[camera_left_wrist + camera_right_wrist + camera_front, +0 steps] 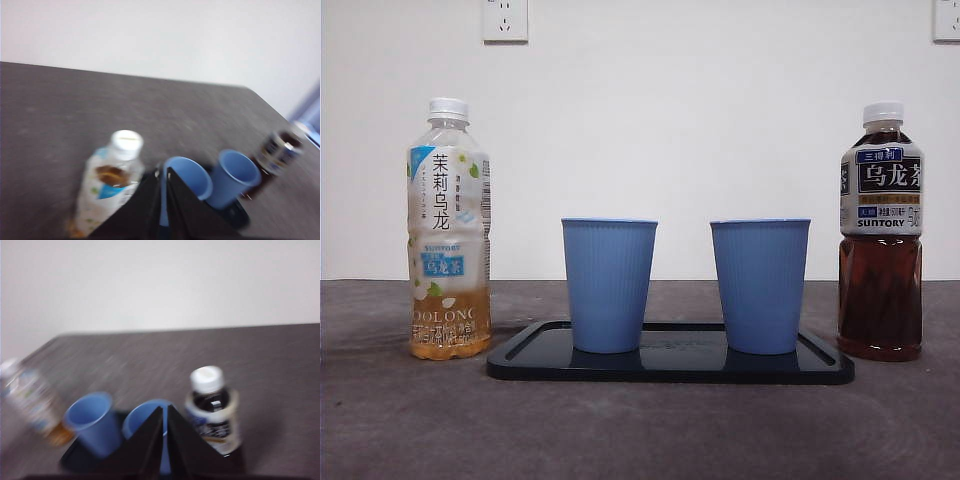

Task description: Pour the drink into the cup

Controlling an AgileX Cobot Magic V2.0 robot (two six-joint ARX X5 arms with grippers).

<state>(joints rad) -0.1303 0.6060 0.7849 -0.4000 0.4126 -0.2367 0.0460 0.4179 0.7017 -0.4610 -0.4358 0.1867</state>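
Note:
Two blue ribbed cups, one on the left (609, 285) and one on the right (760, 285), stand on a black tray (670, 368). A pale oolong bottle (448, 230), nearly empty with a white cap, stands left of the tray. A dark Suntory tea bottle (880, 235), capped and mostly full, stands right of it. Neither arm shows in the front view. My left gripper (163, 172) is shut and empty, raised above the pale bottle (111, 182) and the cups (187, 175). My right gripper (164, 410) is shut and empty, raised above the dark bottle (212, 410) and the cups (92, 420).
The grey table (640, 430) runs to a white wall with two power sockets (505, 18) high up. Both wrist views are blurred.

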